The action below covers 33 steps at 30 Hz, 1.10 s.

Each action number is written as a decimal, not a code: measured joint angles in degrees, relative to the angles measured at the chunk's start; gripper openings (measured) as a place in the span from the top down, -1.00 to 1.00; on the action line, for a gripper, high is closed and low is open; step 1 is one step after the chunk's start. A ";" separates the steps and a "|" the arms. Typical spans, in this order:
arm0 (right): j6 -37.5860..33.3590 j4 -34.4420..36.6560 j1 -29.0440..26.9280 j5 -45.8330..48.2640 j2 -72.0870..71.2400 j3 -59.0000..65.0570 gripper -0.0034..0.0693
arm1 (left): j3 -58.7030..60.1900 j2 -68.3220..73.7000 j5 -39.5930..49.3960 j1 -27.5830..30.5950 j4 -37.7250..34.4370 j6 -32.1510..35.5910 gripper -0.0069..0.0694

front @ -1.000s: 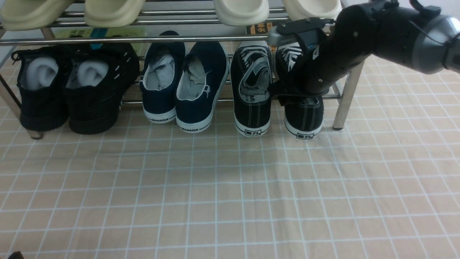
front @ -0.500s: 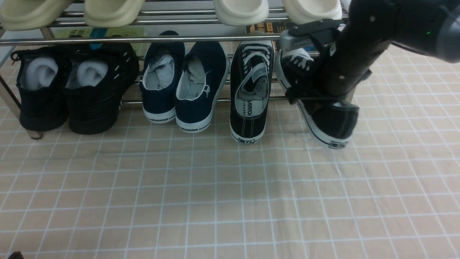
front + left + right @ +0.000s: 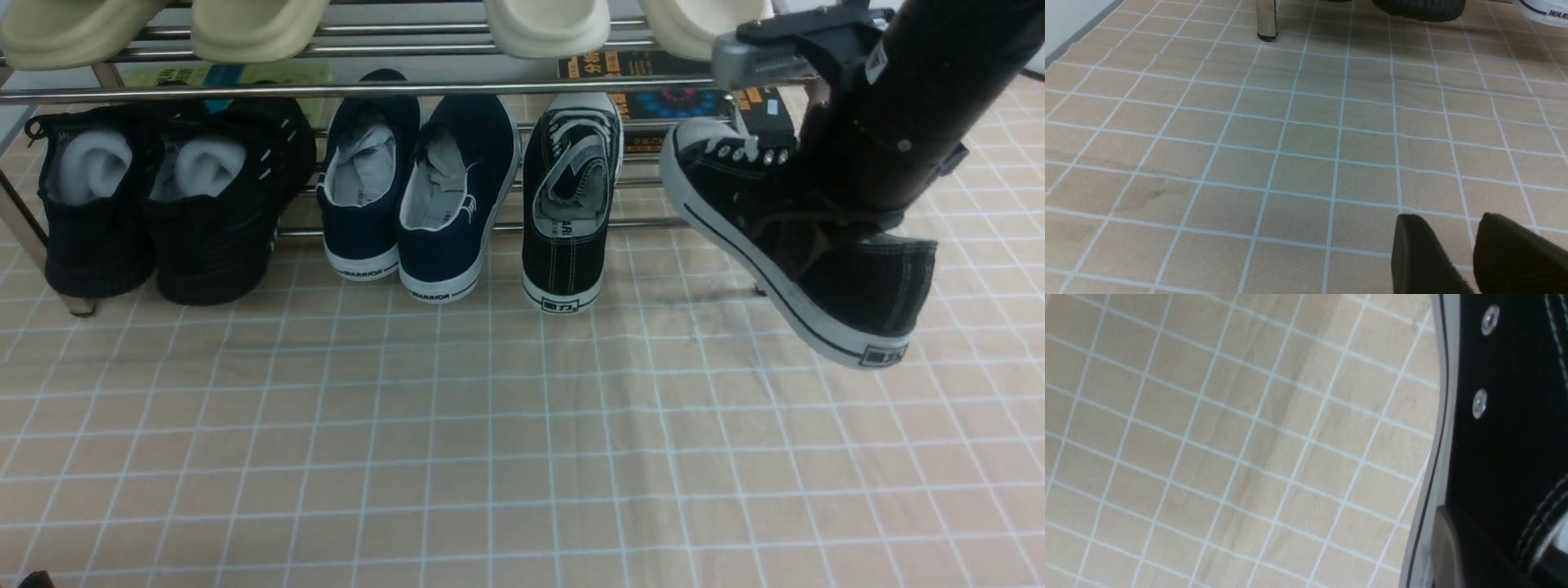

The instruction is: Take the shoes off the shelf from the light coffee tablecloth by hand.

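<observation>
Nearest, over the near left part of the cloth (image 3: 490, 457): left gripper (image 3: 1453, 234), fingers (image 3: 1421, 257) part open, nothing between. Bare cloth across the middle, white grid lines running on toward the shelf (image 3: 326, 88).

Farther, above the cloth's far right part: lifted shoe (image 3: 784, 237), out of the shelf's lower tier, off the cloth, toe tipped up toward the rails, heel low and nearest. Gripped at its opening by the right gripper (image 3: 829, 220), jaws closed on the shoe. One finger (image 3: 1453, 547) pressed against the black canvas in the right wrist view.

Along the cloth's far edge, on the lower tier: second shoe (image 3: 567, 204) toward the right, heel outward and down at the cloth. Navy slip-ons (image 3: 424, 188) just beside, at the middle. Black knit sneakers (image 3: 163, 196) at the left end.

On the upper tier: cream slippers (image 3: 245, 24).
</observation>
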 joint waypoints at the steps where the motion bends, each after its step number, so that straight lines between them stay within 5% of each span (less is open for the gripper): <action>1: 0.44 0.49 0.00 -0.07 -0.85 1.96 0.90 | 0.00 0.00 0.00 0.00 0.00 0.00 0.19; 12: 3.55 5.36 0.00 -6.31 -4.88 18.94 0.89 | 0.00 0.00 0.00 0.00 0.00 0.00 0.19; 27: 4.00 5.36 0.00 -17.76 -0.52 19.45 0.86 | 0.00 0.00 0.00 0.00 0.00 0.00 0.19; 33: 4.10 7.02 0.00 -20.51 2.42 19.45 0.63 | 0.00 0.00 0.00 0.00 0.05 0.00 0.19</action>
